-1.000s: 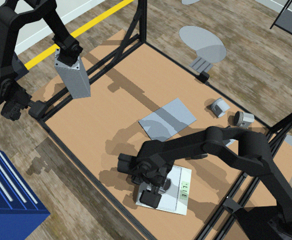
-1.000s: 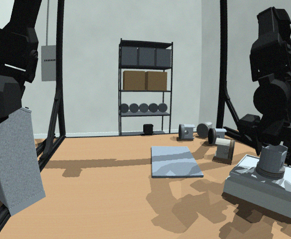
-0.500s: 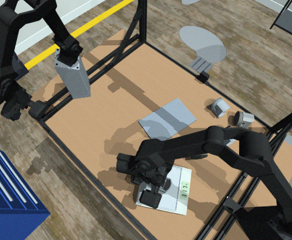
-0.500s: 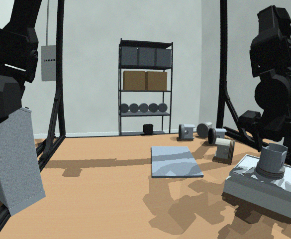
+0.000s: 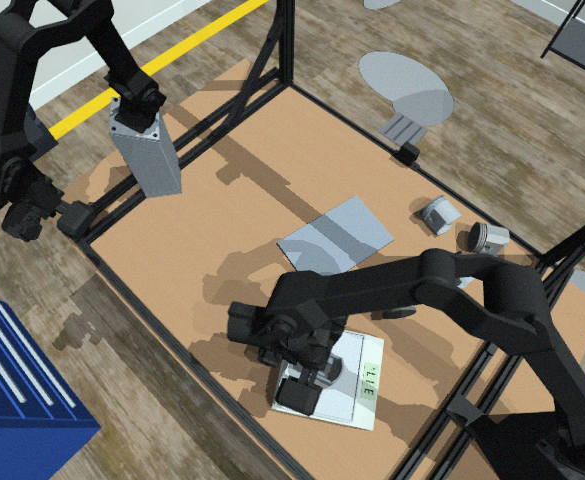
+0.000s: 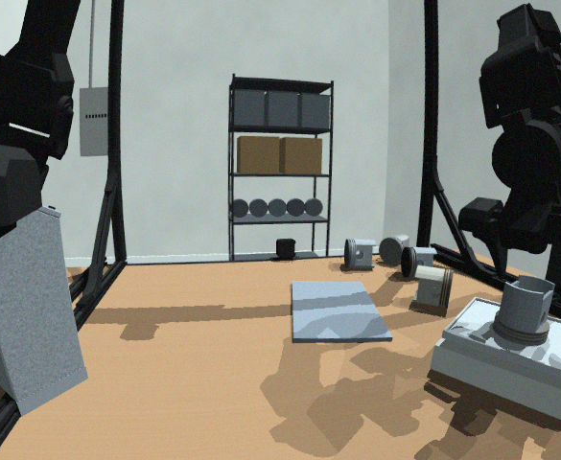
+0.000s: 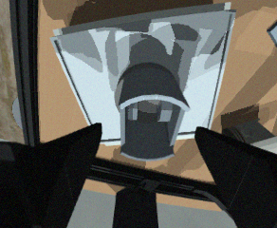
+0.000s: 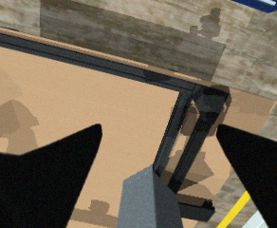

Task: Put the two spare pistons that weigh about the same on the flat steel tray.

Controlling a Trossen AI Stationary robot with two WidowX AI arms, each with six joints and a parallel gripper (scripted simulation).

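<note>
A grey piston (image 6: pixel 524 307) (image 7: pixel 148 119) (image 5: pixel 333 367) stands upright on the white scale (image 5: pixel 357 410) (image 6: pixel 508 368) (image 7: pixel 82 81). My left gripper (image 7: pixel 149 130) (image 5: pixel 308 384) is open just above it, with a finger on each side, and I see no contact. The flat steel tray (image 5: pixel 344 232) (image 6: pixel 337 307) lies bare mid-bench. Two other pistons (image 5: pixel 439 212) (image 5: pixel 487 237) lie at the bench's far edge. Another piston (image 6: pixel 432 291) (image 7: pixel 252 133) lies between the tray and the scale. My right gripper (image 8: pixel 158 129) is open and empty, high over a bench corner.
The scale's green display (image 5: pixel 369 379) faces up. A black frame (image 5: pixel 282 41) runs around the bench. The right arm stands on a grey box-shaped body (image 5: pixel 145 149) (image 6: pixel 22 307). A shelf rack (image 6: pixel 280 168) stands by the back wall.
</note>
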